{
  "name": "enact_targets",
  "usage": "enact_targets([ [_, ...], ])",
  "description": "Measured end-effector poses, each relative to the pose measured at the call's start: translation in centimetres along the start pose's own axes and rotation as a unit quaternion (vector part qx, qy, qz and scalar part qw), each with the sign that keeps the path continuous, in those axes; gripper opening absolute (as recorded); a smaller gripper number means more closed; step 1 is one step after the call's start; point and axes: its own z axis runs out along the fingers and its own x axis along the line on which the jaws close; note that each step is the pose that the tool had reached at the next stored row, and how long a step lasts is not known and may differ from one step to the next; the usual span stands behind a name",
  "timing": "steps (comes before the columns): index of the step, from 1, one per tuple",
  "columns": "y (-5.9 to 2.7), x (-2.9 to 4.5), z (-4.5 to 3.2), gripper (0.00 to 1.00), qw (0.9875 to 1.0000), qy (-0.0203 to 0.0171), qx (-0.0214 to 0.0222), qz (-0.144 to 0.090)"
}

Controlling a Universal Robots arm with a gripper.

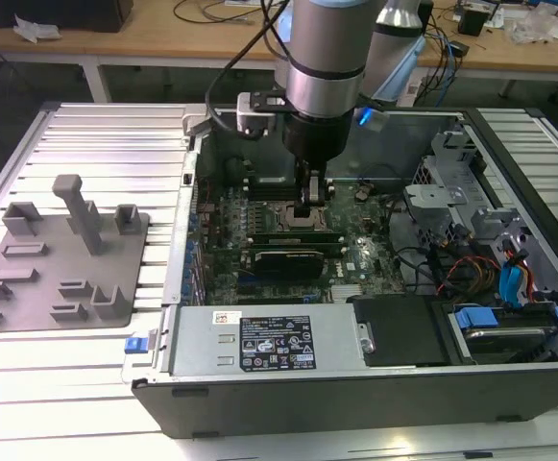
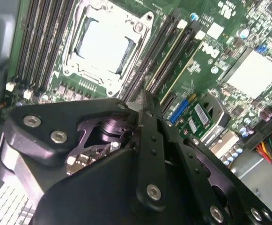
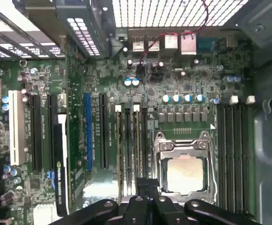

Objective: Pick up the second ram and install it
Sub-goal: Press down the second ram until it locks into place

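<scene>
Black linkage of the hand (image 2: 143, 105) comes together to a narrow point low over the memory slots beside the CPU socket (image 3: 185, 164), its fingers (image 3: 147, 185) shut on nothing above the second ram (image 3: 136, 145), which seems to stand edge-on in a slot directly under them; I judge the stick is at or in its slot, with seating unconfirmed. Beyond, the open computer case (image 1: 355, 384) lies on a white ribbed bench (image 1: 96, 144) beside the grey holder tray (image 1: 58, 259), with cluttered wooden desks behind.
</scene>
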Motion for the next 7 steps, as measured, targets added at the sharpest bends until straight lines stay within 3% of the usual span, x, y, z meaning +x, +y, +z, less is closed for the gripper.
enact_targets([
  [7, -0.04, -0.01, 0.0, 0.08, 1.0, 0.0, 0.0, 0.0],
])
